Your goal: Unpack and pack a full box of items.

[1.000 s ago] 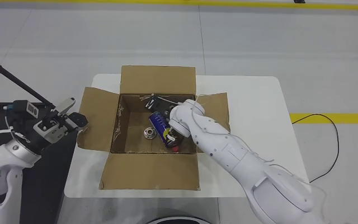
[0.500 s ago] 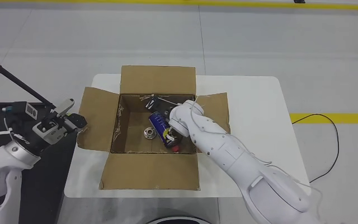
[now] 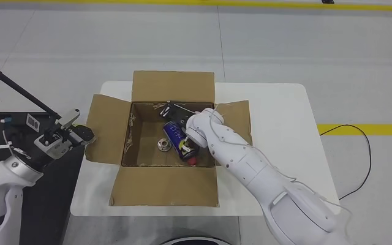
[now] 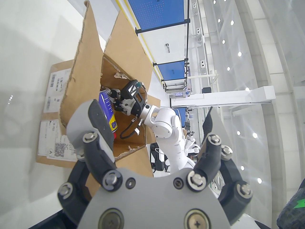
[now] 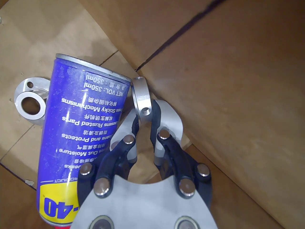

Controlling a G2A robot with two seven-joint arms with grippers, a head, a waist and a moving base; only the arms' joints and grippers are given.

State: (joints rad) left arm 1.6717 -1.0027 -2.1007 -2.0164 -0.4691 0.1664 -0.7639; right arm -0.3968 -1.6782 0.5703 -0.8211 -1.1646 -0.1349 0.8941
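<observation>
An open cardboard box [image 3: 173, 87] stands mid-table. Inside lie a blue spray can [image 3: 174, 136] and a round metal flange [image 3: 163, 145]. My right gripper [image 3: 176, 116] is down in the box by the can's flat end. In the right wrist view it [image 5: 145, 113] is shut on a small metal ring [image 5: 141, 98], held on edge beside the can [image 5: 81, 125], with the flange [image 5: 29, 102] past the can. My left gripper [image 3: 78, 124] hangs open and holds nothing, off the table's left edge beside the box's left flap [image 4: 81, 72].
All four box flaps are folded outward; the left flap [image 3: 105, 125] juts toward my left gripper. Bare white table [image 3: 282, 122] lies right of the box. A black rod [image 3: 24, 92] slants in at the far left. The right arm crosses the box's right wall.
My left gripper has stayed still beside the box flap. The right gripper has shifted a little inside the box and closed on the ring.
</observation>
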